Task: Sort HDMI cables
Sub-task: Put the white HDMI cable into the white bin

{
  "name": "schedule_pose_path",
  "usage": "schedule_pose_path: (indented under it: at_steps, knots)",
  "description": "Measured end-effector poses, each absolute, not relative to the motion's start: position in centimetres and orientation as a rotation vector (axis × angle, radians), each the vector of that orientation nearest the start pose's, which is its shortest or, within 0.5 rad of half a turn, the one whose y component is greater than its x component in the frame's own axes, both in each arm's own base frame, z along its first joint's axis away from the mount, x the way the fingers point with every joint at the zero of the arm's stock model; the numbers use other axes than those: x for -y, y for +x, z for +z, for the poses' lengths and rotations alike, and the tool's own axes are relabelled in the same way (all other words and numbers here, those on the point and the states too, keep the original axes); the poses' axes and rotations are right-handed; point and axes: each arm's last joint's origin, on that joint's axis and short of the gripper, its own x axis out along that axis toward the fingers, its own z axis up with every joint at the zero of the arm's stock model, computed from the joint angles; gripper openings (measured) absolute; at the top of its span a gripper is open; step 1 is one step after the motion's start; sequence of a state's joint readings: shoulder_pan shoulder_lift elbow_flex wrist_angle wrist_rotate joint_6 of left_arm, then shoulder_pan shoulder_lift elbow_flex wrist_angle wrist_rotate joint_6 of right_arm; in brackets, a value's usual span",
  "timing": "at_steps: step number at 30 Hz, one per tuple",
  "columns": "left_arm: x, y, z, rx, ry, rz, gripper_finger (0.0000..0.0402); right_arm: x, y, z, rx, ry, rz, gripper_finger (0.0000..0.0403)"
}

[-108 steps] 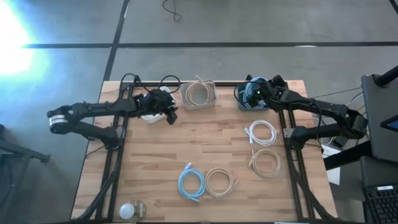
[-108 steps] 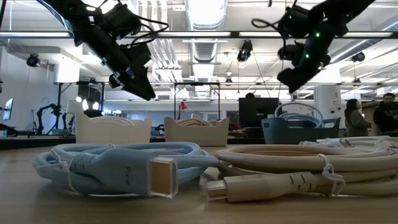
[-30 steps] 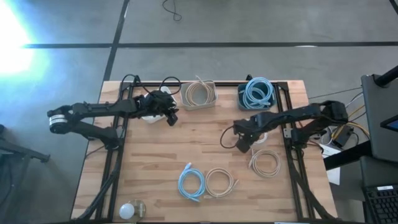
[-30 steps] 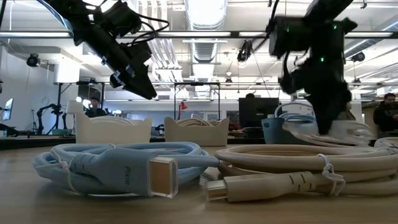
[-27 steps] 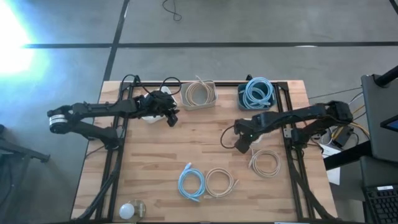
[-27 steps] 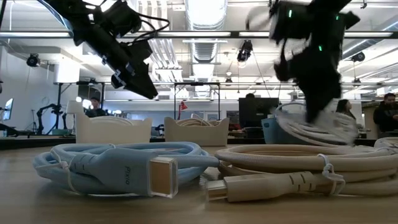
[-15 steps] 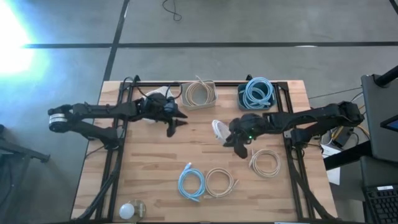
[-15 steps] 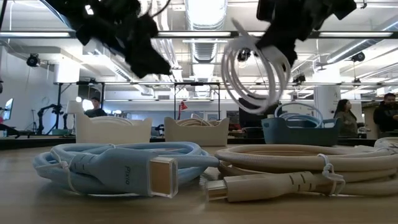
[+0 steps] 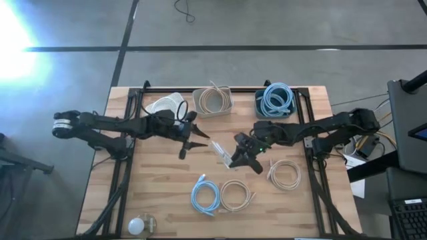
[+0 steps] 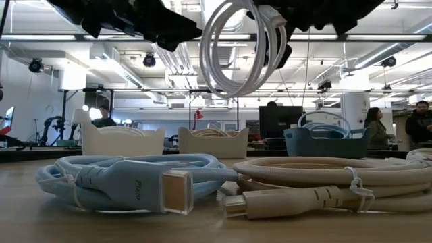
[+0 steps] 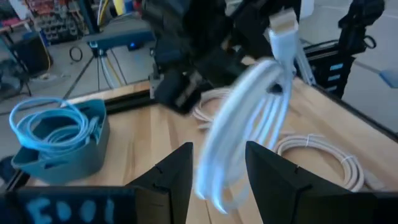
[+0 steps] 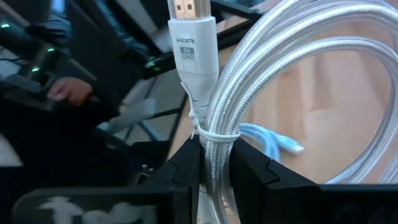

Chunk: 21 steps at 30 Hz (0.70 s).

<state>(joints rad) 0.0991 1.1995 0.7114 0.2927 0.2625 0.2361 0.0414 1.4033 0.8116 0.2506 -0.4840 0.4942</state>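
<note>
**Q:** Now, what does the held cable look like, and where is it?

**A:** White coiled cable [image 9: 223,153], several loops bound by a thin tie, its plug marked HDMI and 8K UHD [image 12: 194,46]. It hangs clear of the worktop [image 9: 153,200] near the middle, pinched at the tie between the fingers of the right end effector [image 12: 214,168], which are closed on it. The left end effector [image 9: 190,139] is just beside it, fingers spread, gripping nothing.

**Q:** And the other cables?

**A:** On the worktop's near part lie a light blue coil [image 9: 205,196] and, touching it, a beige coil [image 9: 237,195]; a second beige coil [image 9: 285,173] lies toward the right edge. At the far edge stand three bins: a white bin [image 9: 165,105], a beige bin [image 9: 214,101] holding a beige coil, and a blue bin [image 9: 275,101] holding light blue coils.

**Q:** What does each view add?

**A:** Only the right wrist view shows the plug lettering and the tie. The left wrist view shows the white coil hanging between the left fingers [image 11: 174,174] without touching them. The low view shows the coil [image 10: 236,47] well above the worktop, plus the blue coil's plug [image 10: 177,191] close up and people [image 10: 376,125] in the room behind. The high view alone gives the whole layout.
</note>
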Motion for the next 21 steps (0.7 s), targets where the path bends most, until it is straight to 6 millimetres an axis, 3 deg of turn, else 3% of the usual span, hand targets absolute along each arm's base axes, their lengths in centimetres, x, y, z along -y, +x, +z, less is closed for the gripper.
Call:
schedule_pose_path:
  at_steps: [10,21]
  knots:
    - [-1.6,26.5,26.5,-0.185,0.190,-0.213,0.0154,-2.7,31.5,23.9,-0.478,0.577,0.460,0.0060]
    - [-1.1,26.9,26.0,-0.195,0.164,-0.267,0.0154,-2.7,31.3,24.1,-0.501,0.569,0.460,0.0060]
